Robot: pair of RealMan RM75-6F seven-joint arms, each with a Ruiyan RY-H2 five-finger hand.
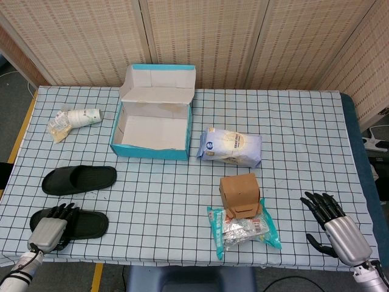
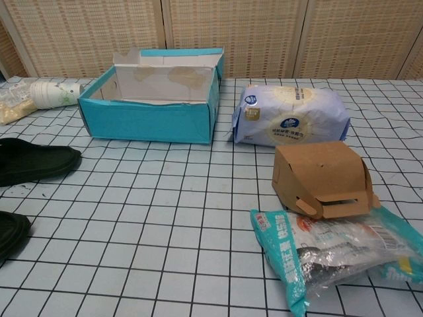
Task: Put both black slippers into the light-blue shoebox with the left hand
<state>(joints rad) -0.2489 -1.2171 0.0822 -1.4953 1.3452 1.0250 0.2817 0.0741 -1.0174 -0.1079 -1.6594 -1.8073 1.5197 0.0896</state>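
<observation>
The light-blue shoebox [image 1: 149, 150] stands open at the back left, its lid up and its white inside bare; the chest view shows its front wall [image 2: 149, 122]. One black slipper [image 1: 79, 179] lies flat in front of it near the left edge, also at the chest view's left border [image 2: 33, 160]. The second black slipper [image 1: 86, 223] lies by the front edge, only its tip [image 2: 10, 232] showing in the chest view. My left hand [image 1: 48, 226] lies over this slipper's left end, its fingers curled onto it. My right hand [image 1: 337, 228] hovers open at the front right, holding nothing.
A paper cup with a snack packet [image 1: 73, 118] lies at the far left. A white-blue bag [image 1: 231, 146] sits right of the box. A brown carton [image 1: 240, 193] and a teal snack bag [image 1: 246, 228] lie at the front middle.
</observation>
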